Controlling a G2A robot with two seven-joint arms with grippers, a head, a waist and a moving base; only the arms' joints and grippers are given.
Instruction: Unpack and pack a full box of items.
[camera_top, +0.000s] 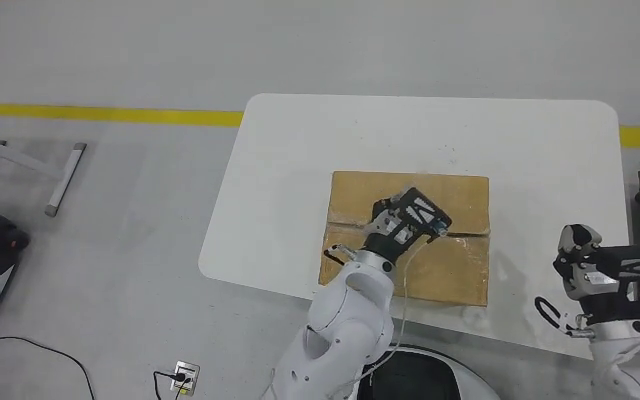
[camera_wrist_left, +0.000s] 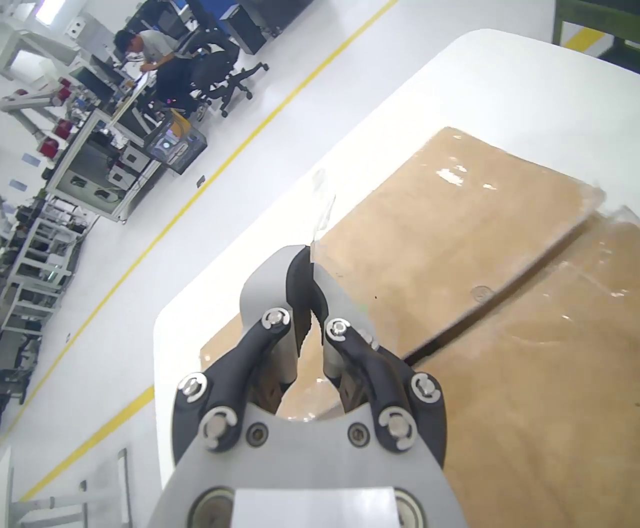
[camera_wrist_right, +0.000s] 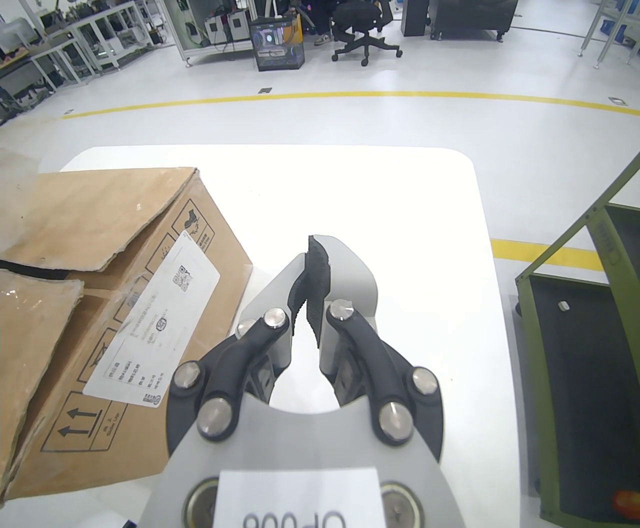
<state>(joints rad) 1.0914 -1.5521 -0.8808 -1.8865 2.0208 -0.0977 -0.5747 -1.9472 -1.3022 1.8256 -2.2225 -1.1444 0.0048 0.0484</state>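
As fingers (camera_wrist_left: 298, 280) maybe pinch tape (camera_wrist_left: 323, 216), cardboard box (camera_wrist_left: 450, 220)

White table (camera_top: 290, 170); yellow floor line (camera_top: 120, 113); green cart (camera_wrist_right: 530, 380) beside table; office chair (camera_wrist_right: 362, 22) beyond.

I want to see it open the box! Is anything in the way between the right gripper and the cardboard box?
Nothing visible. Just bare white table lies between the right gripper and the labelled side of the cardboard box. The left gripper is over the box top, pinching a strip of clear tape.
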